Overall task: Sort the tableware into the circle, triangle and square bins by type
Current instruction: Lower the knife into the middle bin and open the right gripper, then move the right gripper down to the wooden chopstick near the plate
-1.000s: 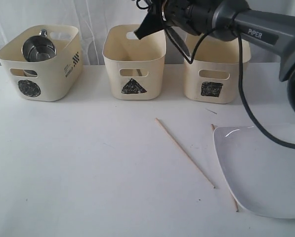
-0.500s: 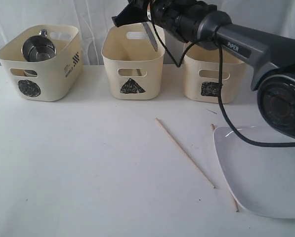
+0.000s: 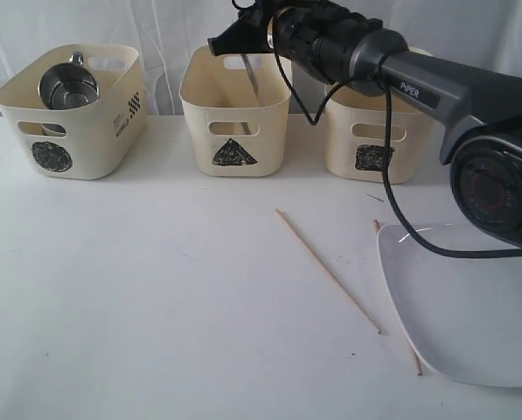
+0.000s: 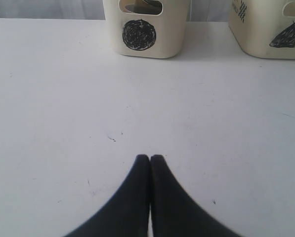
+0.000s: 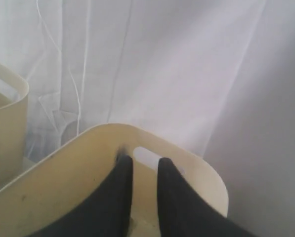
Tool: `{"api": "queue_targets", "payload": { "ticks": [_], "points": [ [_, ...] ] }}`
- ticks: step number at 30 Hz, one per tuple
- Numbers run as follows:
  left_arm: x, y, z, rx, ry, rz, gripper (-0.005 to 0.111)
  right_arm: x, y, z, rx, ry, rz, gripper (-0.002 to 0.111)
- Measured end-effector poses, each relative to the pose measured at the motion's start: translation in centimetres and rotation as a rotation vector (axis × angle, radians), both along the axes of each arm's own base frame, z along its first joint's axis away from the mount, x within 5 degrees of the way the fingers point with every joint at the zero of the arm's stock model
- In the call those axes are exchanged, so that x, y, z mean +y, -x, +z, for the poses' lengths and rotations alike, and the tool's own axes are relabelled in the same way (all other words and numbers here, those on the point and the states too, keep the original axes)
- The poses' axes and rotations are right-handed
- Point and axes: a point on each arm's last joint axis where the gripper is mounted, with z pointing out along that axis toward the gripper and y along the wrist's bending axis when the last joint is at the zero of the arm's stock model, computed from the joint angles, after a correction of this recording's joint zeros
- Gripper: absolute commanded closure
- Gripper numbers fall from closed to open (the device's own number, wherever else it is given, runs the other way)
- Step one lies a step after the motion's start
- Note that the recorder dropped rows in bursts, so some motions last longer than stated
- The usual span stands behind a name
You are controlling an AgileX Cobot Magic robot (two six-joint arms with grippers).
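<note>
1. The right hand (image 5: 145,163) is poised above the triangle bin (image 3: 236,131), which stands at twelve o'clock on the counter (image 3: 156,306). Its fingers are slightly apart, with nothing visible between them.
2. Change: a second ago this hand was already over the triangle bin, a little further right, with a slim steel utensil, probably the knife (image 3: 251,79), dangling from it. It has since shifted slightly left, and the knife now leans inside the triangle bin, below the fingers.
3. Meaning: the cutlery drop appears made or very nearly so. Whether the knife has come to rest cannot be told.
4. The left hand (image 4: 150,159) has its fingers pressed together, holds nothing, and sits well above the counter.
5. The circle bin (image 3: 73,114), at ten o'clock, holds a steel mug (image 3: 66,87).
6. Not yet sorted: one chopstick (image 3: 328,271) lies near the centre toward five o'clock, and a second chopstick (image 3: 415,360) lies along the edge of the white plate (image 3: 470,306) at four o'clock.
</note>
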Motion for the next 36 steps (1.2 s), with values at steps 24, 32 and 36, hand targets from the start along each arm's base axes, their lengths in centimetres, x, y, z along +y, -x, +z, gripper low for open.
{"api": "queue_targets", "payload": {
  "ticks": [24,32,36],
  "points": [
    [0.0,0.0,0.0,0.0,0.0,0.0,0.107,-6.7,9.7,0.7,0.564,0.401,-0.254,0.101],
    [0.0,0.0,0.0,0.0,0.0,0.0,0.107,-3.8,16.2,0.7,0.857,0.491,-0.239,0.101],
    [0.0,0.0,0.0,0.0,0.0,0.0,0.107,-1.6,18.1,-1.0,0.96,0.514,-0.179,0.1]
  ]
}}
